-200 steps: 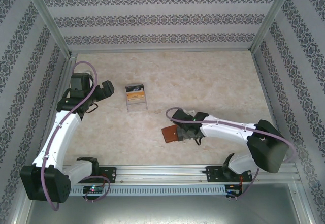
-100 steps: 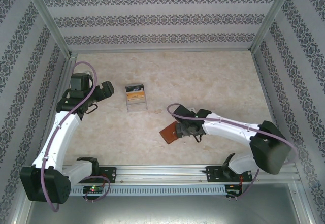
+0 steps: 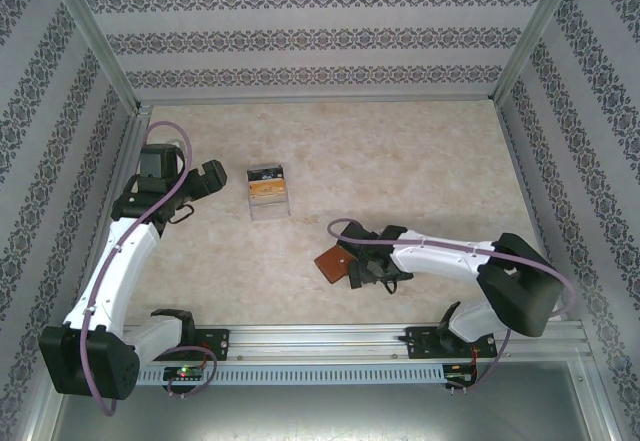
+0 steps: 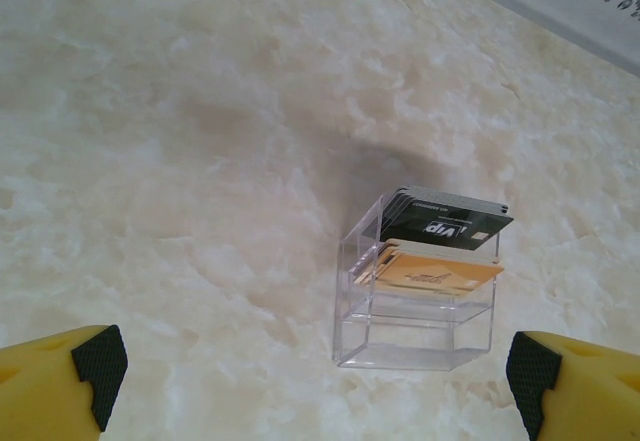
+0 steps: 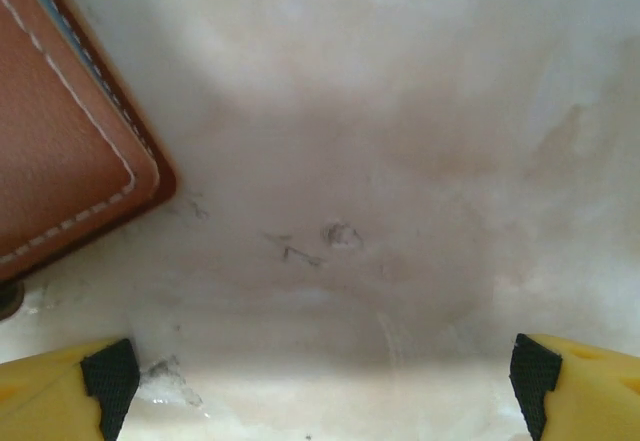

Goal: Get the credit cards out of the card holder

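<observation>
Card holder (image 3: 333,263) lies closed on the desk (image 3: 420,161) at the lower centre of the overhead view, turned a little since a second ago. The right end effector (image 5: 320,386) has swung lower and now sits just beside it, released and empty, with the holder at the upper left of its wrist view. No credit cards are out, so a new approach seems needed. Further up, the left end effector (image 4: 315,366) hangs released near the clear box (image 4: 420,281).

Bright diffuse light, soft shadow beside card holder (image 5: 65,141), slight blur
</observation>
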